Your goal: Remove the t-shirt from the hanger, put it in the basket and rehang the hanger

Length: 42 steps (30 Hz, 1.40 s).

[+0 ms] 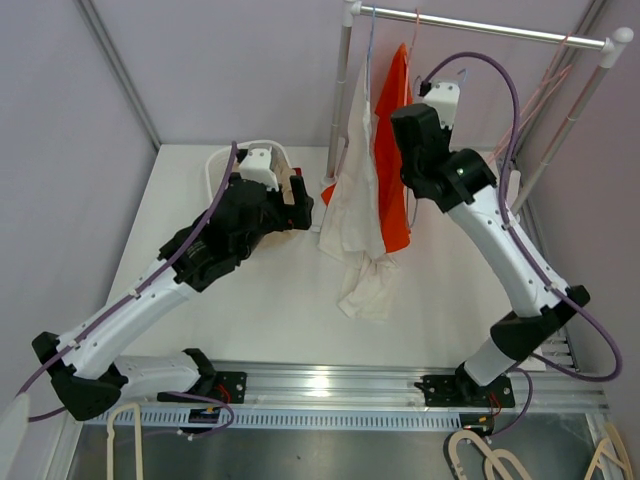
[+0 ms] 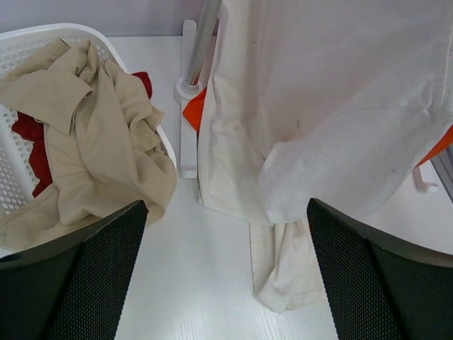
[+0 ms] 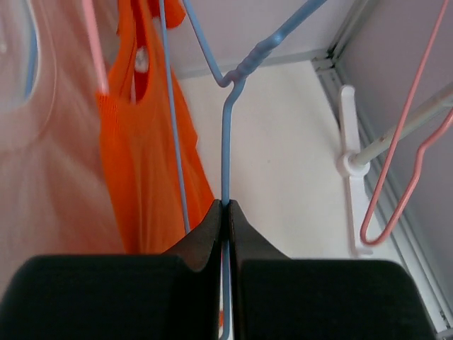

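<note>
A cream t-shirt [image 1: 355, 215] hangs from the rail, its lower end lying crumpled on the table. It fills the upper right of the left wrist view [image 2: 333, 106]. An orange top [image 1: 395, 170] hangs behind it on a pink hanger [image 3: 95, 49]. My right gripper [image 1: 408, 118] is up beside the orange top, shut on the thin wire of a blue hanger [image 3: 226, 127]; the jaws pinch the wire [image 3: 227, 209]. My left gripper [image 1: 300, 205] is open and empty [image 2: 226, 283], high over the table just left of the t-shirt's hem.
A white basket [image 2: 42, 35] with beige and red clothes stands to the left of the left gripper, seen also from above [image 1: 225, 160]. The rack's rail [image 1: 480, 28] and post foot [image 2: 190, 88] are behind. An empty pink hanger [image 3: 396, 191] hangs to the right.
</note>
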Available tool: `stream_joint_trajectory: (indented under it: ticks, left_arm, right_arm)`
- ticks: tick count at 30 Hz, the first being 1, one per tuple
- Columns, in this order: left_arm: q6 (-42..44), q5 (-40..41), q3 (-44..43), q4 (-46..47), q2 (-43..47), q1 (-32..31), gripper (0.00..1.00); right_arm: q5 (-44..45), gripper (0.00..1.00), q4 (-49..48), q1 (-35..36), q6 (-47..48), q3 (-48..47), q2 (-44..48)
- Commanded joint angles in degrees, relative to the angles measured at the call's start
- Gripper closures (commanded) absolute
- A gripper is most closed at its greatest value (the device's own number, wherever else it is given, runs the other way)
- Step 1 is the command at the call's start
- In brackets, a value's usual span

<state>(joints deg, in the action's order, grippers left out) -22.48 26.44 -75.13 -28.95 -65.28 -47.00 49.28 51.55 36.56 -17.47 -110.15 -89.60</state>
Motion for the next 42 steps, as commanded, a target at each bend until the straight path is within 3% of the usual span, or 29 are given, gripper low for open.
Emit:
stream_joint_trajectory:
  ticks: [1, 8, 16, 20, 33, 42]
  left_arm:
    - [1.73, 0.81, -2.82, 0.38, 0.06, -0.55, 0.0]
    - [2.18, 1.07, -2.48, 0.47, -0.2, -0.55, 0.01]
    - [2.18, 0.02, -3.35, 0.47, -2.13, -0.55, 0.01]
    - [2.27, -0.42, -5.55, -0.75, -4.24, -0.55, 0.01]
    - [2.35, 1.16, -8.71, -2.43, -7.23, -2.04, 0.01]
    - [2.44, 1.86, -9.86, -2.78, -8.2, -2.74, 0.0]
  right_arm:
    - [5.83, 1.0, 1.27, -2.36, 4.37, -10.06, -4.78]
    - [11.27, 1.0, -1.79, -5.0, 11.3, -23.08, -13.13]
    - [19.79, 1.0, -17.76, -6.5, 22.21, -23.45, -15.25]
    - [18.14, 1.0, -19.73, -7.81, 23.89, -24.23, -16.04]
    - [5.93, 1.0, -10.78, -17.65, 15.64, -28.46, -19.82]
    - [4.6, 1.0, -8.83, -18.1, 12.73, -26.26, -19.73]
